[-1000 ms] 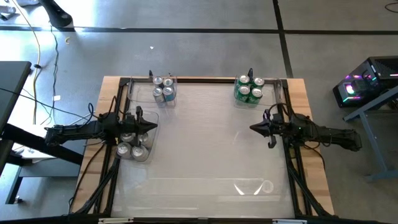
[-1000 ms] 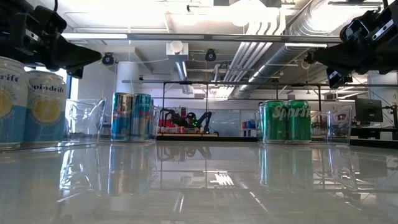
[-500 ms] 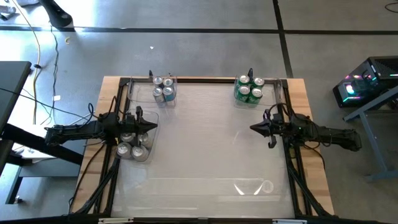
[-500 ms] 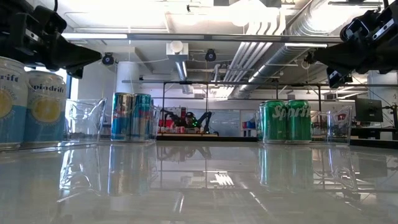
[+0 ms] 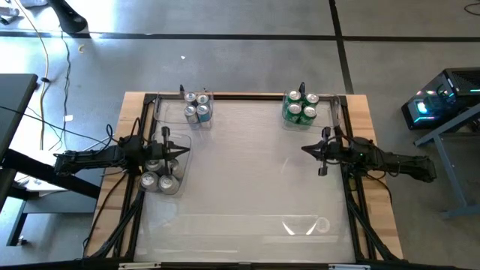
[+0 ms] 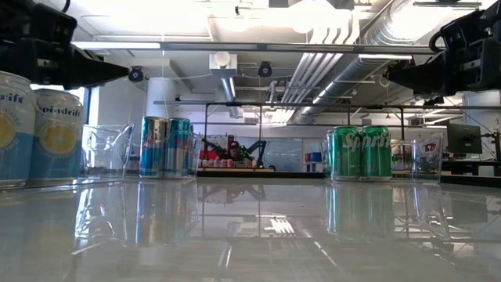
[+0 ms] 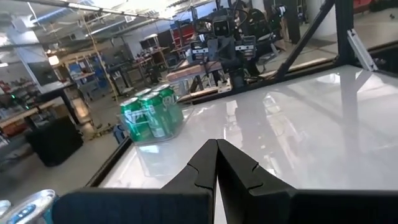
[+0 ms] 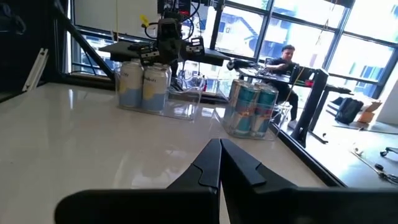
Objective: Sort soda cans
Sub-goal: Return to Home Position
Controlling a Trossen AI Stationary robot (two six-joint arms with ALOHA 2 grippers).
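Observation:
Green cans [image 5: 300, 107] stand upright in a clear tray at the far right, and they also show in the left wrist view [image 7: 152, 115]. Blue cans [image 5: 197, 107] stand in a tray at the far left. Pale silver-blue cans [image 5: 160, 171] fill a tray at the left edge. My left gripper [image 5: 187, 152] hovers shut just above and to the right of that tray [image 6: 124, 74], its fingertips together in its wrist view [image 7: 216, 148]. My right gripper [image 5: 304, 152] hovers shut over the table's right side [image 8: 219, 148], holding nothing.
Bare tabletop lies near the table's near edge. A dark frame [image 5: 247, 96] borders the table. Bare glossy tabletop stretches between the two grippers. A person [image 8: 283, 59] sits at a desk beyond the table's left side.
Both grippers have rolled about their own long axes while staying over the same spots. The cans and trays have not moved.

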